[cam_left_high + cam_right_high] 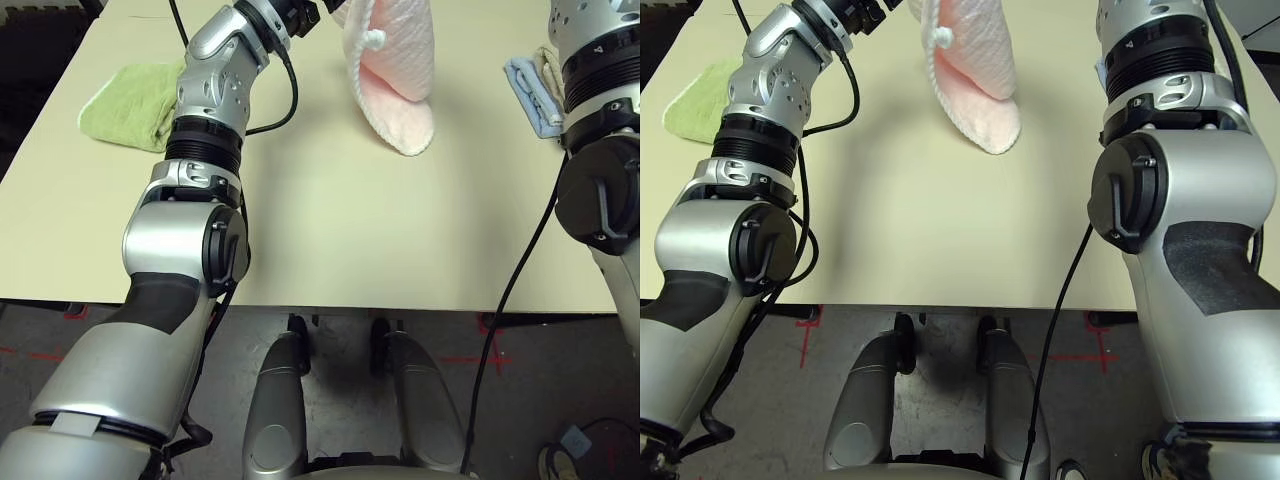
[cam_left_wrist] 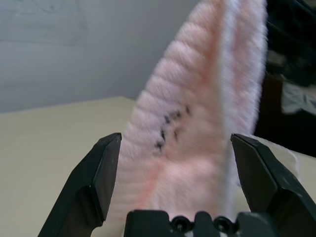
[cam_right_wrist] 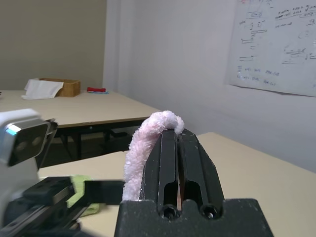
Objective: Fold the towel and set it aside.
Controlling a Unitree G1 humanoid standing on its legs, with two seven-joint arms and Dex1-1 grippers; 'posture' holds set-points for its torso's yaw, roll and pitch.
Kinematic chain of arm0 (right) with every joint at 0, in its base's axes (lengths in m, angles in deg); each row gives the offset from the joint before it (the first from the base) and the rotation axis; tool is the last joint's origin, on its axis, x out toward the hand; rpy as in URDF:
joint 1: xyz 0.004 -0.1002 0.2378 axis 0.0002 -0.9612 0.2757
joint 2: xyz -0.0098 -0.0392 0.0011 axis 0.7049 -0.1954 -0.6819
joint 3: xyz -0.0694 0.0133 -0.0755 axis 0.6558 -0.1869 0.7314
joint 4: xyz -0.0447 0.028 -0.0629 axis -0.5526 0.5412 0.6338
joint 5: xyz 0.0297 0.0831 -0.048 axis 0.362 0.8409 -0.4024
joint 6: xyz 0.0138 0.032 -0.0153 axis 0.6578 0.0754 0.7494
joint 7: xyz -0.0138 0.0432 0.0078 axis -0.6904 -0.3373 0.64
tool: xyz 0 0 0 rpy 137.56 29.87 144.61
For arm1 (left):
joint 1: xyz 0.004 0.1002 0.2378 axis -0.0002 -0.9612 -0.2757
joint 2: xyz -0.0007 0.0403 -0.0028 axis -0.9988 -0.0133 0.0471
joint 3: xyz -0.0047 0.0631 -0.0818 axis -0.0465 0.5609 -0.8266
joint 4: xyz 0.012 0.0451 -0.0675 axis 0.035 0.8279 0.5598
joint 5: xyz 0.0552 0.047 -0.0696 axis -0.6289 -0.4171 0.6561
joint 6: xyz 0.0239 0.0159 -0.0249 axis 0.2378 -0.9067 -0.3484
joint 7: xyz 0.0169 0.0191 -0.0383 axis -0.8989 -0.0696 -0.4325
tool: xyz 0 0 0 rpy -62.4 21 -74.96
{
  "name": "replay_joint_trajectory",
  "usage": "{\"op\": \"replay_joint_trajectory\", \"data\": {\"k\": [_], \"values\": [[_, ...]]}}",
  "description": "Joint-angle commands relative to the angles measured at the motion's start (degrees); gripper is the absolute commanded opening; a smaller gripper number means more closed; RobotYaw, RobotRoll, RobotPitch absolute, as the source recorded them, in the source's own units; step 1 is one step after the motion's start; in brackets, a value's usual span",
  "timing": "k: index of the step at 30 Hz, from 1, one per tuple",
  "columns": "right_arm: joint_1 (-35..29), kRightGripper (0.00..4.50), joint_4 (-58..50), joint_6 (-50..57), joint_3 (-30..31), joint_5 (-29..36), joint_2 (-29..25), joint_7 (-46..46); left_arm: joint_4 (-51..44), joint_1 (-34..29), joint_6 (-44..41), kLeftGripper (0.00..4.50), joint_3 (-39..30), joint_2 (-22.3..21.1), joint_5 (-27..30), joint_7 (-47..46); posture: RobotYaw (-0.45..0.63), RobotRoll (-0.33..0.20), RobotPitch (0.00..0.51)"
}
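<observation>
Pink terry, thick and fluffy, made up the towel (image 1: 398, 75), which hung in the air over the far middle of the tabletop (image 1: 350, 220), doubled on itself, its rounded lower end touching or nearly touching the surface. White stitched edging ran down one side, and dark embroidered writing showed on the face turned toward the left wrist camera.

By its look it would be light, limp and easy to crush: it would drape from whatever point held it and keep no shape of its own. The pile should give the fingers good purchase, so slipping seemed unlikely; the better hold would be the stitched edge or a free corner, where the layers are firm.

At the top, the right gripper (image 3: 176, 136) had its two black fingers pressed together on a bunched pink fold, so the cloth's whole weight hung from that pinch. The left gripper (image 2: 175, 148) stood with its fingers spread wide, the hanging towel lying between them but not clamped, its edging near one finger.

Farther out, a light green folded towel (image 1: 130, 105) lay near the tabletop's left edge, and a light blue and a beige folded towel (image 1: 535, 90) sat together at the right edge.
</observation>
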Motion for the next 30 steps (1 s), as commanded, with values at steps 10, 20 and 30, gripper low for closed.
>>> {"op": "replay_joint_trajectory", "data": {"k": [10, 20, 30], "values": [[0.38, 0.03, -0.15, -0.85, 0.05, -0.4, -0.31, 0.01, -7.5, -3.79, -8.69, 4.5, 4.31, -0.41, -1.31, -0.91, 0.02, 0.0, 0.313], [1.6, 0.03, 1.33, -2.19, -0.47, -1.1, -2.07, 2.26, 22.33, 3.94, 8.47, 4.5, 5.06, 2.75, -11.05, -18.98, -0.02, 0.0, 0.312], [-1.76, 0.03, 5.72, -3.94, -0.24, -4.76, -10.15, 7.72, 23.24, -2.39, 11.11, 4.5, 9.58, -9.36, -17.26, -5.93, -0.01, 0.0, 0.329]]}}
